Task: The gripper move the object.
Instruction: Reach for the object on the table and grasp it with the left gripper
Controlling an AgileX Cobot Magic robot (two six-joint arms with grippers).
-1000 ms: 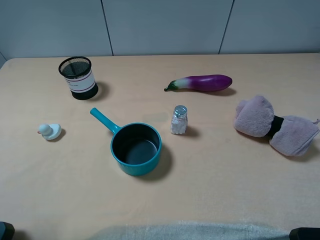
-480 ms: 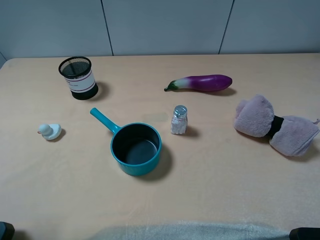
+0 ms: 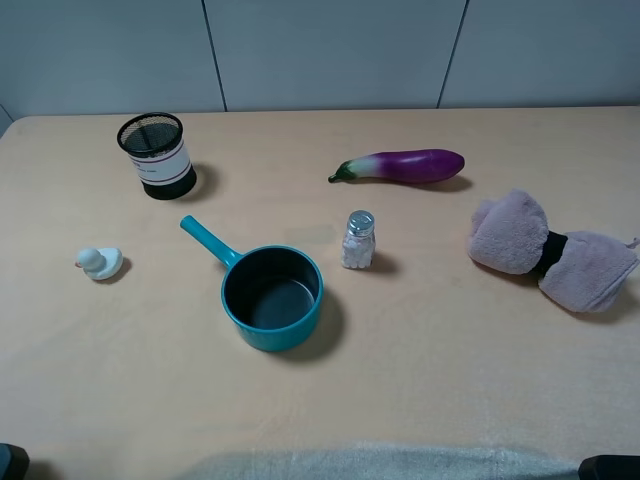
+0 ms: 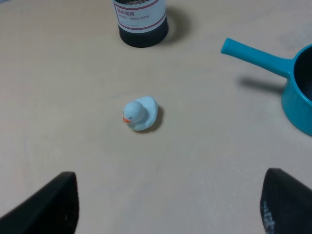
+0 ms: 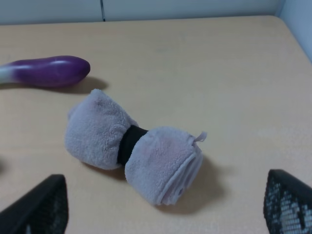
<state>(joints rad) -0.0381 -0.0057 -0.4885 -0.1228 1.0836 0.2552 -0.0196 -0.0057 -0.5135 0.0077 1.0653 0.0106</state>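
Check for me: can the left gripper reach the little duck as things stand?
Probably yes. The left gripper is open, and the duck sits alone on the table ahead of it; the mesh cup and the pan handle stand well apart from it.

- left gripper point(image 4: 170, 195) jaws spread wide, bare table point(image 4: 73, 122) between it and duck point(image 4: 140, 113)
- mesh cup point(image 4: 141, 22) beyond duck, pan handle point(image 4: 256, 54) off to one side, both well apart from duck
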